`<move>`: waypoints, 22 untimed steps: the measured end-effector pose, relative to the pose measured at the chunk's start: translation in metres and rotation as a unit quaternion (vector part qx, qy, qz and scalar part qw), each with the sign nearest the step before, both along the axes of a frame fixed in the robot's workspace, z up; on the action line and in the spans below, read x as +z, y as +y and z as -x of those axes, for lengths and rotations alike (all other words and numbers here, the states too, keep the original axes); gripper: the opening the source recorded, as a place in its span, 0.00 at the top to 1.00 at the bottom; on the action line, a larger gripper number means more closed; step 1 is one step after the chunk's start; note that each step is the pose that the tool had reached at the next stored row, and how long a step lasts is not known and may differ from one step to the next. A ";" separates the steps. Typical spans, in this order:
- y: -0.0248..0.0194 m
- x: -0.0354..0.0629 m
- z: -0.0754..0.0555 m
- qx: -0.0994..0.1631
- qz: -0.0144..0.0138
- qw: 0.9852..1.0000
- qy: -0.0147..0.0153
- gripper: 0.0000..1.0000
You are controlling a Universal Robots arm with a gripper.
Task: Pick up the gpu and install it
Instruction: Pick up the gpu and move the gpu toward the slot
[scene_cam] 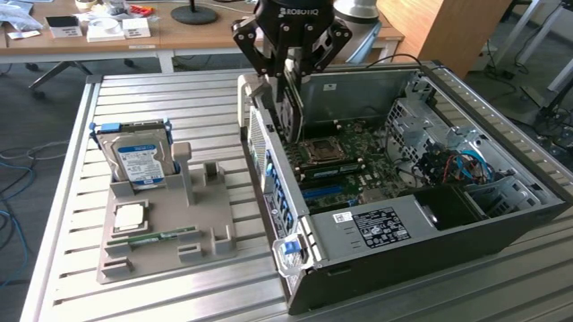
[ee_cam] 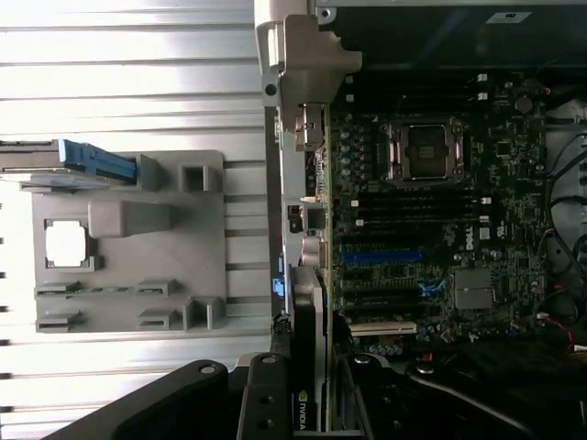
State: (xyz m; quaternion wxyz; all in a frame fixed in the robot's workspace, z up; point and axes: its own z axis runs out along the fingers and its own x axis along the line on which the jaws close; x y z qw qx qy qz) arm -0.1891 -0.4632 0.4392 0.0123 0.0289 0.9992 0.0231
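Note:
My gripper (scene_cam: 290, 66) is shut on the gpu (scene_cam: 292, 107), which hangs on edge with its long side pointing down into the open computer case (scene_cam: 501, 221). Its lower end sits close above the motherboard (scene_cam: 358, 151), next to the case's rear wall and beside the CPU socket (scene_cam: 321, 149). In the wrist view the gpu (ee_cam: 313, 293) appears edge-on, running from the fingers (ee_cam: 266, 403) out to its silver bracket (ee_cam: 307, 64). The card lies along the edge of the motherboard (ee_cam: 431, 229), near the expansion slots (ee_cam: 381, 258).
On the exterior view's left, a grey holder tray (scene_cam: 161, 228) stands on the slatted table, carrying a hard drive (scene_cam: 136, 161), a CPU chip (scene_cam: 131, 216) and a memory stick (scene_cam: 157, 236). The power supply (scene_cam: 380, 225) and drive cages (scene_cam: 447, 144) crowd the case. A desk stands behind.

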 end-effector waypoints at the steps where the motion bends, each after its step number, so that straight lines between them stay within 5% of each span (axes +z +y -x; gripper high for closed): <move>1: 0.0000 0.0000 -0.002 0.000 0.000 1.000 0.000 0.73; 22: 0.0000 0.0000 -0.025 0.000 0.000 1.000 0.000 0.73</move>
